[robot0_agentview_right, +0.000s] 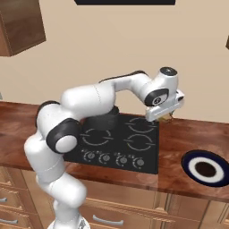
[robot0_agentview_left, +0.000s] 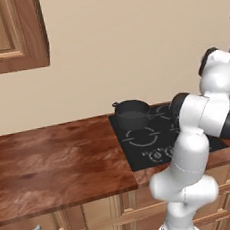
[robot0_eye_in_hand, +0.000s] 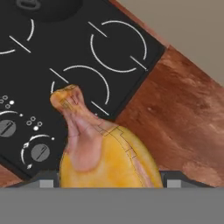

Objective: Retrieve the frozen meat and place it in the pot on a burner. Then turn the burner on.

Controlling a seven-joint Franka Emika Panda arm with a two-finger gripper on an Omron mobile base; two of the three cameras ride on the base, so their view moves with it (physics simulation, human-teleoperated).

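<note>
**Frozen meat held above the cooktop's right edge**

The frozen meat [robot0_eye_in_hand: 103, 151] is seen in the hand view as a yellow-orange, drumstick-like lump with a paler pinkish strip running to a narrow knobbed end at about 11 o'clock. It is clamped between the fingers of the gripper [robot0_agentview_right: 164, 117], whose jaws stand wide around its thick end. In the right base view, the gripper is held in the air over the right edge of the black cooktop [robot0_agentview_right: 134, 152], beside the wooden counter [robot0_agentview_right: 188, 134]. The pot [robot0_agentview_left: 132, 113], squat and dark with small side handles, is set on the rear left burner, at about 9 o'clock from the gripper.
</note>
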